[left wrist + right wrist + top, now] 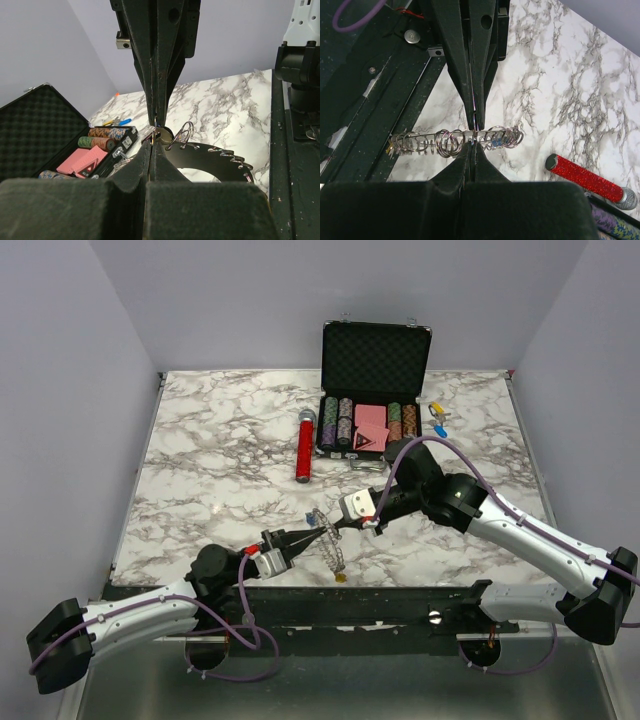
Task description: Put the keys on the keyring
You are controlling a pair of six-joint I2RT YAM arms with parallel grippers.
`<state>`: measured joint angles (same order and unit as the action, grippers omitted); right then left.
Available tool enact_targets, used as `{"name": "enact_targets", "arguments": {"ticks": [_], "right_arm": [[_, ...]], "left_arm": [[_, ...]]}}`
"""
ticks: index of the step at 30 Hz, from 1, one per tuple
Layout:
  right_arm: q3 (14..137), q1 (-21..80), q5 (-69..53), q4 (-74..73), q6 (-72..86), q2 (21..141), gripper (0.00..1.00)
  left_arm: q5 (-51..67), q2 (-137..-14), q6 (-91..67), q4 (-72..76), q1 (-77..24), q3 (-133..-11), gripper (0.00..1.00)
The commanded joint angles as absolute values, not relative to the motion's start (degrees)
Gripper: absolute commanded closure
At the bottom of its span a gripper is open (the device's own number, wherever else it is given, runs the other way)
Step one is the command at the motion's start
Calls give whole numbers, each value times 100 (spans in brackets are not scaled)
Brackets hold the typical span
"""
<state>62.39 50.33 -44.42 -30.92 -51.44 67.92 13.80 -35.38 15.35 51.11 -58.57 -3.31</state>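
Both the left gripper [312,534] and right gripper [338,524] were clamped on the keyring [335,545], held above the table [200,460] front edge, keys [339,558] already hanging; a few tagged keys [437,418] seemingly waited beside the poker case [375,365]

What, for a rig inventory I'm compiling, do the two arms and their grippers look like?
Both the left arm and right arm have light grey links, black joints and bases, and a purple cable running along each. The left gripper and right gripper each have a white body and two long, tapering black fingers.
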Motion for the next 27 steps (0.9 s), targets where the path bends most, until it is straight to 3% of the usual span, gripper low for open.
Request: {"name": "enact_targets", "arguments": {"ticks": [1, 27], "right_arm": [[6214, 5098, -4526, -2962, -5115, 6785, 100], [6117, 5142, -4395, -3006, -5107, 6812, 100]], "left_arm": [[1582, -3568, 1485, 5414, -5836, -123, 100], [1644, -3472, 1459, 5484, -5836, -114, 100]]}}
